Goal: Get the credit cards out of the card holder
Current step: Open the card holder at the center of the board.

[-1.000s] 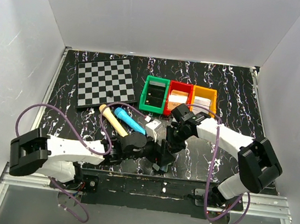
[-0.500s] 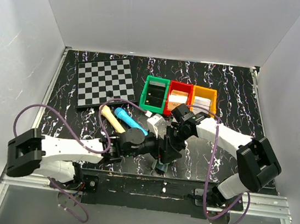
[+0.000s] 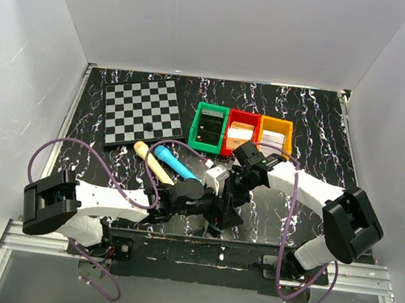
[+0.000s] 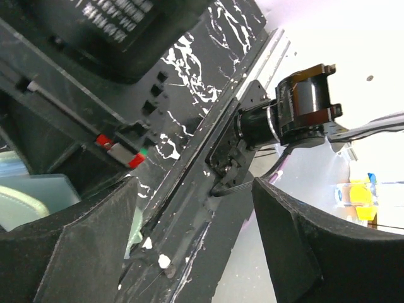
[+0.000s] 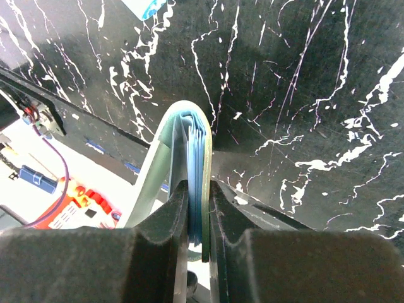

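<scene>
We see the card holder (image 5: 189, 145) held off the desk (image 5: 284, 76), on the near side of the green bin (image 3: 208, 128) and well towards the desk's front edge. The right claw (image 5: 197, 197) is clamped on it edge-on, with both fingers pressed flat against the stacked layers. From the right wrist the grey-green cover curves over a few thin blue-grey leaves. We cannot tell which of these are the holder's own panels and which, if any, are the credit cards. The left claw (image 4: 196, 243) is also near-side of the green bin, just beside the holder. Its fingers are apart with nothing between them, and a pale slab at the edge of its view is probably the same holder. We judge the holder to be light and pliant: it bows under the pinch, so it will flex and slide rather than resist a pull. The cards should be stiffer, thin and smooth, so they will be slippery against the pads and easy to lose if nipped by a corner alone. The best hold, in our view, is across the flat faces of a card's exposed short edge, pulling straight along the pocket. Meanwhile the right claw should grip the cover near the fold rather than over the cards, where squeezing would pin them in.
</scene>
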Motion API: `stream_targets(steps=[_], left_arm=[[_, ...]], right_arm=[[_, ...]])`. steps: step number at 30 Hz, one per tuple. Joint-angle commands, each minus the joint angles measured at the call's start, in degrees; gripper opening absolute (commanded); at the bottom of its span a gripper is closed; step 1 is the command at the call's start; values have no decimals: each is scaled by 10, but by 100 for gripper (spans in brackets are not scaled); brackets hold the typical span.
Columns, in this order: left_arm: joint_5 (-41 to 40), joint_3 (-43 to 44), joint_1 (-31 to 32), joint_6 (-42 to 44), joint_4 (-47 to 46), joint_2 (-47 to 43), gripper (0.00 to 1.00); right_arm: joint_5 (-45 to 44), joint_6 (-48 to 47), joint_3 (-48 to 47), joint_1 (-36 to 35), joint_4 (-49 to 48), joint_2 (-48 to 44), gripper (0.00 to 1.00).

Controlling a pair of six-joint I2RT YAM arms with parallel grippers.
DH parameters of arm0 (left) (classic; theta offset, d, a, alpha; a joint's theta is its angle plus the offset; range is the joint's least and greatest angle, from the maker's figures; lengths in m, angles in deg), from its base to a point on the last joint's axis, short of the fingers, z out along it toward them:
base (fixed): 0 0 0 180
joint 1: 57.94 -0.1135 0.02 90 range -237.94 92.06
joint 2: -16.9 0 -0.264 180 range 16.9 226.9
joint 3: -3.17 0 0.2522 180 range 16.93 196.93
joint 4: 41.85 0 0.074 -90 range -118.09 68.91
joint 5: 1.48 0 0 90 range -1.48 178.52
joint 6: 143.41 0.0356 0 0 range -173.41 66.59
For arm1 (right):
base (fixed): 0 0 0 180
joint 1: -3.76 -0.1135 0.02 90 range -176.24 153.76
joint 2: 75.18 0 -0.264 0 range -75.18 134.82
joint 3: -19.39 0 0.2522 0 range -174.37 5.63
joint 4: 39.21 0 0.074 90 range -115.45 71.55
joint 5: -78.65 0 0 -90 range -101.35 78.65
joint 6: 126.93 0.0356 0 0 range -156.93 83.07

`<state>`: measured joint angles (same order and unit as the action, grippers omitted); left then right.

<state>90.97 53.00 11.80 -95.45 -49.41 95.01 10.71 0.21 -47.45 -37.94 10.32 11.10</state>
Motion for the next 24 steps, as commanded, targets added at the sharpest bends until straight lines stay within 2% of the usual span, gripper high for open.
stream_targets(steps=[1, 4, 5, 11, 15, 20, 24], left_arm=[[-38, -14, -7, 3, 18, -5, 72], [-53, -37, -9, -7, 12, -30, 72], [-58, -52, -9, -8, 2, -51, 72], [-130, -127, -9, -18, -21, -222, 79], [-167, -124, -9, 19, -7, -293, 87], [-173, -81, -9, 78, -9, -258, 95], [-161, -79, -9, 72, -75, -200, 98]], right_arm=[[31, 5, 6, 1, 1, -27, 1], [19, -10, 0, 1, 24, -37, 1], [-16, -25, -11, 1, 54, -41, 1], [-328, -93, -111, -8, 248, -103, 1], [-466, -106, -209, -43, 383, -104, 1], [-526, -95, -285, -73, 503, -45, 1], [-432, -93, -309, -75, 486, -63, 1]])
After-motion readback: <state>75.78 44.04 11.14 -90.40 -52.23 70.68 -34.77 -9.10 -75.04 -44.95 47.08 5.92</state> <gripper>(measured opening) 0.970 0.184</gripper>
